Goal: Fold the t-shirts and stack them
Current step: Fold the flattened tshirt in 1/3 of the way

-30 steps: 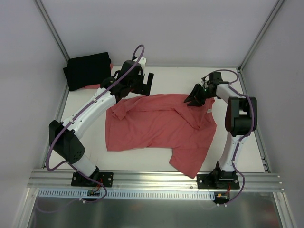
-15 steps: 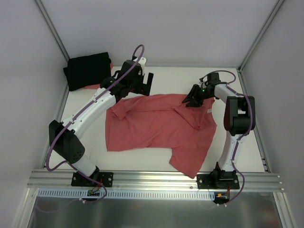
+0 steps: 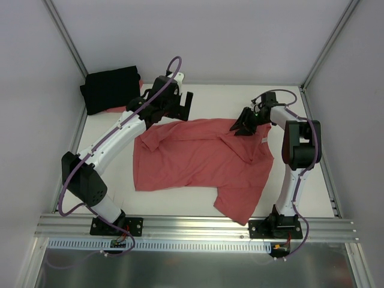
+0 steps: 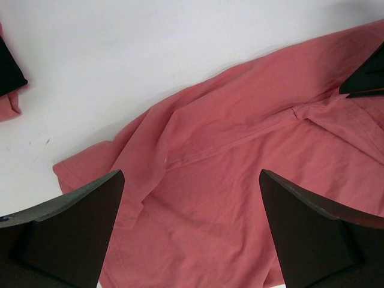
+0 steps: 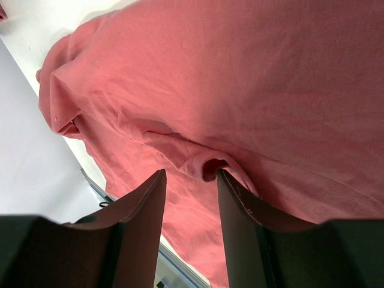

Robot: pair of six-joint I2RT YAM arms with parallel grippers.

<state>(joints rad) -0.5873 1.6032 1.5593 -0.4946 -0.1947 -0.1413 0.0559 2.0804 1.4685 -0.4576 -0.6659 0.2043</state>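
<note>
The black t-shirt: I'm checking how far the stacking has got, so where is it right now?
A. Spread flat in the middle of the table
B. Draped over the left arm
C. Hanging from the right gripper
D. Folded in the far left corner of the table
D: the black t-shirt lies as a folded bundle in the far left corner, while the coral-red t-shirt lies spread mid-table.

A coral-red t-shirt lies unfolded and rumpled across the middle of the white tabletop, spreading toward the right edge. One end reaches the near edge, right of centre. A small white label shows on its right side. A black t-shirt sits folded in the far left corner, well apart, with a sliver of red cloth showing beneath its near edge.
</note>
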